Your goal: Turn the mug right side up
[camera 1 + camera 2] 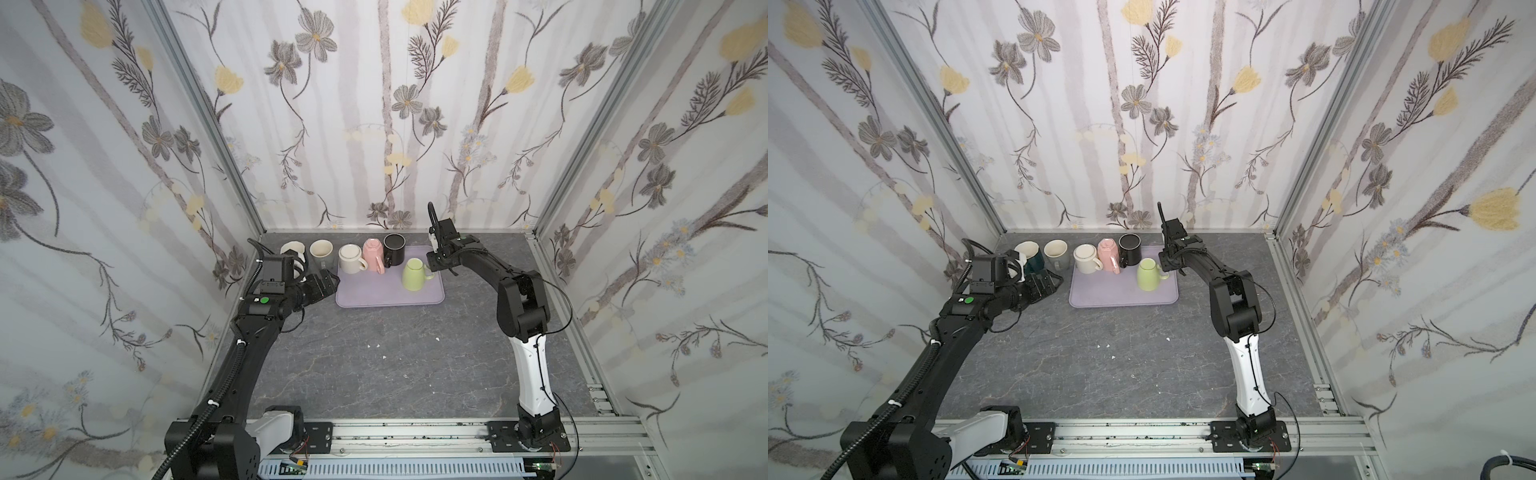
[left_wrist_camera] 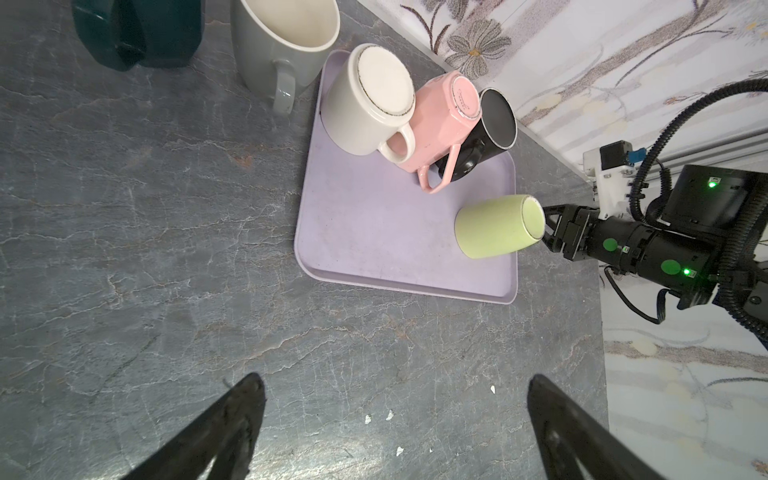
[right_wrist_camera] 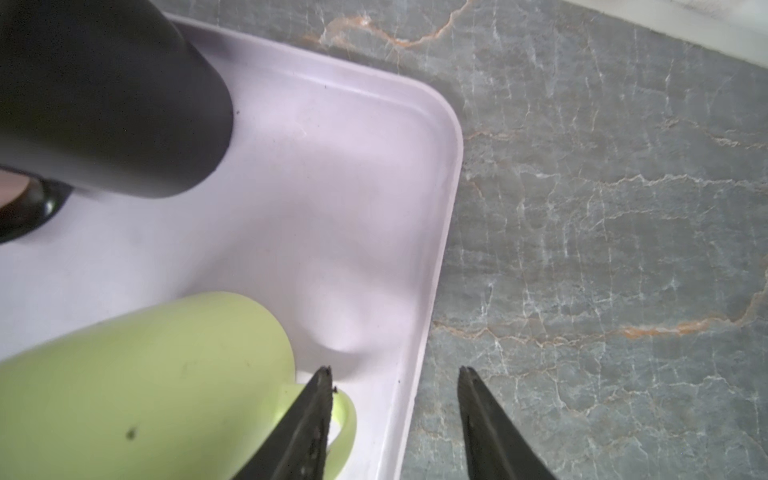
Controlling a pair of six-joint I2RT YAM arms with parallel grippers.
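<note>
On the near right part of the lavender tray (image 1: pixel 374 297) you see the green mug (image 1: pixel 415 274) standing upside down, its handle (image 3: pixel 348 415) pointing right. Your right gripper (image 3: pixel 395 370) is at this handle, half spread, one jaw across it, gripping nothing. Your left gripper (image 2: pixel 395 386) hangs wide just left of the tray.

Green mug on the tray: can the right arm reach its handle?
Probably yes. The right gripper sits at the handle of the green mug, jaws apart, one finger at the loop. The black mug stands clear, and nothing blocks the way.
</note>
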